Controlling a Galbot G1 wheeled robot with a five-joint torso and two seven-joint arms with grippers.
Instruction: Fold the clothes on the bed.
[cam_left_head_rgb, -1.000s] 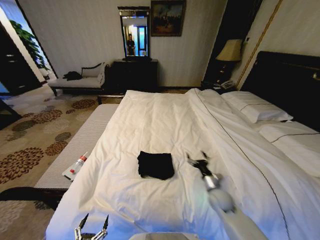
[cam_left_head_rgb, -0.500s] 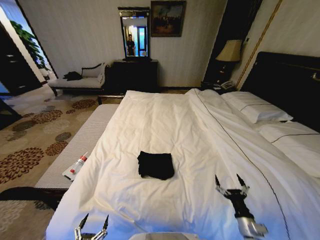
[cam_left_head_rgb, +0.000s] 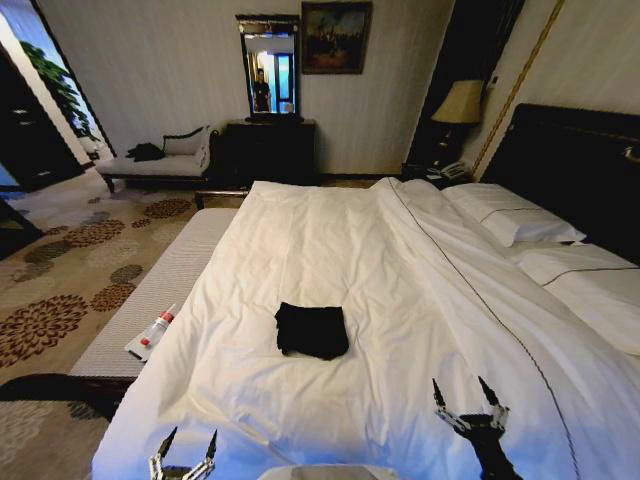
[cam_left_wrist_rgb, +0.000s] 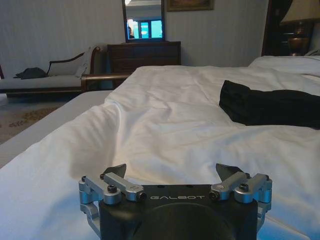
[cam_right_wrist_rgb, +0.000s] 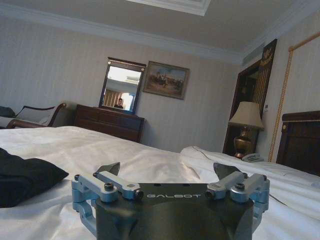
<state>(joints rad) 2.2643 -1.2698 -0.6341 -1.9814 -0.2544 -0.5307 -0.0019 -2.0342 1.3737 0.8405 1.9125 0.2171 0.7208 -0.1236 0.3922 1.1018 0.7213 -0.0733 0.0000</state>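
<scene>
Folded T-shirt (cam_left_head_rgb: 312, 330) on the duvet near the middle of the bed (cam_left_head_rgb: 330, 240), left gripper (cam_left_head_rgb: 183, 453) at the near edge to its left, right gripper (cam_left_head_rgb: 466, 398) nearer and right, pillows (cam_left_head_rgb: 515, 222) far right, bench (cam_left_head_rgb: 150, 300) alongside on the left.

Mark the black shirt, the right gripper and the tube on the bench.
black shirt (cam_left_head_rgb: 312, 330), head view, middle of the folded cloth.
right gripper (cam_left_head_rgb: 466, 396), head view, midway between its open fingertips.
tube (cam_left_head_rgb: 155, 331), head view, its white body.
</scene>
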